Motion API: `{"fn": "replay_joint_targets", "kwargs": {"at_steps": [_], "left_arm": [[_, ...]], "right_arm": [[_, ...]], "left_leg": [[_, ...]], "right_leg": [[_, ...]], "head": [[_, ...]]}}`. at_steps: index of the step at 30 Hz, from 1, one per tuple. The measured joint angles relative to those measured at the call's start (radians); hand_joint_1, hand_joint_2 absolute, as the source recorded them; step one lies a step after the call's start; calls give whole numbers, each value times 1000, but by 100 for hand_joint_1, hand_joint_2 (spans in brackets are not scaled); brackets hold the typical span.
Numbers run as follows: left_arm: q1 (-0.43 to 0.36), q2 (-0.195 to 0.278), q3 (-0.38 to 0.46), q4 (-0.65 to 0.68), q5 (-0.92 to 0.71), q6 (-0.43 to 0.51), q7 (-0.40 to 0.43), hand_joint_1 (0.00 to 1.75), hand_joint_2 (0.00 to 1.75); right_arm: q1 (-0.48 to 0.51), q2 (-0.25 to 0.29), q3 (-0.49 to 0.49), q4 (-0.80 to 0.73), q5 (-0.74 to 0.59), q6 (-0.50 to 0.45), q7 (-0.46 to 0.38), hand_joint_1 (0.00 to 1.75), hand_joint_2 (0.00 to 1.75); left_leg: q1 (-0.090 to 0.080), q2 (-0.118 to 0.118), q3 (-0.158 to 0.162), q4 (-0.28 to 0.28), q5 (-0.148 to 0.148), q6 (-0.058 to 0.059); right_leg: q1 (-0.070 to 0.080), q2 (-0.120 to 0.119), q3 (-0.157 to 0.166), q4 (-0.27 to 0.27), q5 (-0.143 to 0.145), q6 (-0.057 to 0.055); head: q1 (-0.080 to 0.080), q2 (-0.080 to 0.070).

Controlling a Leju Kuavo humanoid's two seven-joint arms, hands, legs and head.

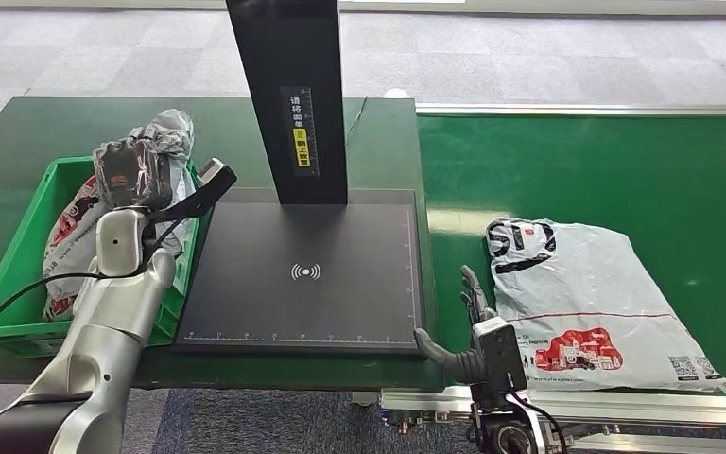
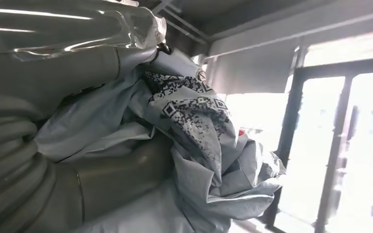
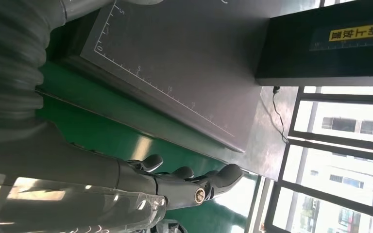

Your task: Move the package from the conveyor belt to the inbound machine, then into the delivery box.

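A crumpled grey package (image 1: 165, 132) is held in the left hand (image 1: 132, 175) above the green delivery box (image 1: 19, 270), where another printed bag (image 1: 66, 241) is already seen lying inside. In the left wrist view, the plastic (image 2: 194, 126) with its QR codes is bunched against the thumb (image 2: 111, 179). The black inbound machine (image 1: 307, 274), with its dark upright column (image 1: 288, 95), is set on the surface just beside the box. A 2nd package (image 1: 596, 307), white with red print, is laid flat on the green conveyor belt (image 1: 624, 170). The right hand (image 1: 458, 322) is kept empty, fingers (image 3: 189, 179) loosely extended, between the machine's edge and that package.
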Motion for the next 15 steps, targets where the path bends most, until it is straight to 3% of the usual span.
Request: {"fn": "replay_joint_targets", "kwargs": {"at_steps": [2,3,6,7,10,15], "left_arm": [[-5,13,-6,46,-12,-16,49,175,175],[-7,19,-7,66,-15,-23,60,141,175],[-11,36,-10,114,-20,-39,83,10,175],[-11,40,-10,125,-22,-40,91,0,175],[-9,49,-12,139,-23,-13,111,0,175],[31,72,-9,116,-17,122,107,0,175]], "right_arm": [[0,0,0,1,11,7,4,0,175],[-1,0,0,2,15,8,4,0,175],[-5,-1,0,8,21,14,6,0,175],[-7,-1,0,10,22,17,6,0,175],[-10,-1,0,14,26,24,7,0,175],[-10,-4,2,14,33,34,17,0,175]], "left_leg": [[0,0,0,0,0,0],[0,0,0,0,0,0],[0,0,0,0,0,0],[0,0,0,0,0,0],[0,0,0,0,0,0],[0,0,0,0,0,0]], "right_leg": [[0,0,0,0,0,0],[0,0,0,0,0,0],[0,0,0,1,0,0],[0,0,0,1,0,0],[0,0,0,1,0,0],[0,0,0,1,0,0]], "head": [[0,0],[0,0],[0,0],[0,0],[0,0],[0,0]]}}
